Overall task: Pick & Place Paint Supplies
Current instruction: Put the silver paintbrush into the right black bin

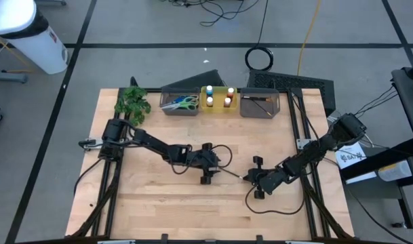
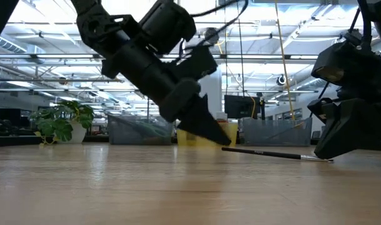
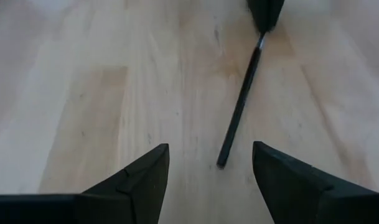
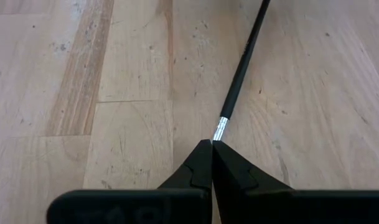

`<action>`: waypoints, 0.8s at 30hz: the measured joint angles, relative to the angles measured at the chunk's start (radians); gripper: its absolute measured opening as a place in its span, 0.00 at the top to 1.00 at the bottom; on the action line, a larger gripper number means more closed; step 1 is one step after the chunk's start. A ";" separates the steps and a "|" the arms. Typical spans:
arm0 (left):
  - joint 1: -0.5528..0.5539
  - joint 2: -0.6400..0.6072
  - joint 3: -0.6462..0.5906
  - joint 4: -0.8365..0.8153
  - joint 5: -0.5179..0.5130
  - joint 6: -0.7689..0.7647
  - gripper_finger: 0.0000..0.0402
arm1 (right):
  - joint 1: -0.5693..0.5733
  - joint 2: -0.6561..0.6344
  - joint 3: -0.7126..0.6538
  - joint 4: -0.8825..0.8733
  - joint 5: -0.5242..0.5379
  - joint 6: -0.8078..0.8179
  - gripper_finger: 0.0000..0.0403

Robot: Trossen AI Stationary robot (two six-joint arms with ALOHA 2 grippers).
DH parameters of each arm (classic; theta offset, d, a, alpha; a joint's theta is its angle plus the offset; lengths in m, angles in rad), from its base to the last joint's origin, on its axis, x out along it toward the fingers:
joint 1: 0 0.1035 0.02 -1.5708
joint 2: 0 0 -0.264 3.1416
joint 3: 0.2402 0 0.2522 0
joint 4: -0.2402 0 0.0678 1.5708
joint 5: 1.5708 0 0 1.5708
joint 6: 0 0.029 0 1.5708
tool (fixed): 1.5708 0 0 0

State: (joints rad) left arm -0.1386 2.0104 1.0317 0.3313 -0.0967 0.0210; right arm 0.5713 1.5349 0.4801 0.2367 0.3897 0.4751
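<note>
1. A thin dark brush (image 1: 234, 173) is held just above the wooden desk (image 1: 152, 203), in the middle part, between the two arms.
2. The right pincer (image 4: 212, 144) is pressed together on the silver tip end of the brush (image 4: 242, 68). Its two dark fingers (image 4: 195, 168) meet right at that end.
3. The left pincer (image 3: 209, 165) is partly open. It is low over the desk, and the other end of the brush (image 3: 239, 112) sits in the gap between its fingers (image 3: 145, 177), closer to one of them.
4. In the low view the brush (image 2: 278, 154) is held just above the desk, with the left pincer (image 2: 212, 131) pointing down at one end and the right pincer (image 2: 331, 147) at the other.
5. At the back edge of the desk stand three bins in a row.
6. The left grey bin (image 1: 179, 108) holds scissors (image 1: 181, 103) with green and blue handles.
7. The yellow bin (image 1: 220, 107) in the middle holds little white-capped paint bottles (image 1: 228, 101).
8. The right grey bin (image 1: 259, 108) holds another thin brush (image 1: 259, 99).
9. A green plant (image 1: 132, 100) stands at the back left corner, just beside the left grey bin.
</note>
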 joint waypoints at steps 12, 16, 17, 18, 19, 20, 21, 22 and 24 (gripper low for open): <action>0.015 0.111 0.013 0.111 0.112 0.003 0.43 | 0.000 0.001 -0.001 0.011 -0.002 -0.016 1.00; 0.016 0.112 0.013 0.097 0.147 0.002 0.54 | 0.000 0.001 -0.001 0.011 -0.002 -0.016 1.00; 0.017 0.113 0.013 0.095 0.153 0.002 0.58 | 0.000 0.001 -0.001 0.012 -0.002 -0.016 1.00; 0.017 0.114 0.013 0.094 0.162 0.002 0.63 | 0.000 0.001 -0.001 0.012 -0.002 -0.016 1.00; 0.017 0.115 0.013 0.093 0.171 0.002 0.67 | 0.000 0.001 -0.001 0.012 -0.002 -0.016 1.00; 0.017 0.115 0.013 0.090 0.178 0.002 0.72 | 0.000 0.001 -0.001 0.012 -0.002 -0.016 1.00; 0.017 0.115 0.014 0.084 0.187 0.002 0.77 | 0.000 0.001 -0.001 0.012 -0.002 -0.016 1.00; 0.017 0.115 0.015 0.073 0.197 0.002 0.83 | 0.000 0.001 -0.001 0.012 -0.002 -0.016 1.00; 0.025 0.112 0.016 0.046 0.231 0.005 0.93 | 0.000 0.001 -0.001 0.011 0.002 -0.017 1.00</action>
State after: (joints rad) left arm -0.1140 2.1228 1.0473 0.3777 0.1339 0.0257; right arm 0.5713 1.5357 0.4789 0.2474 0.3917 0.4586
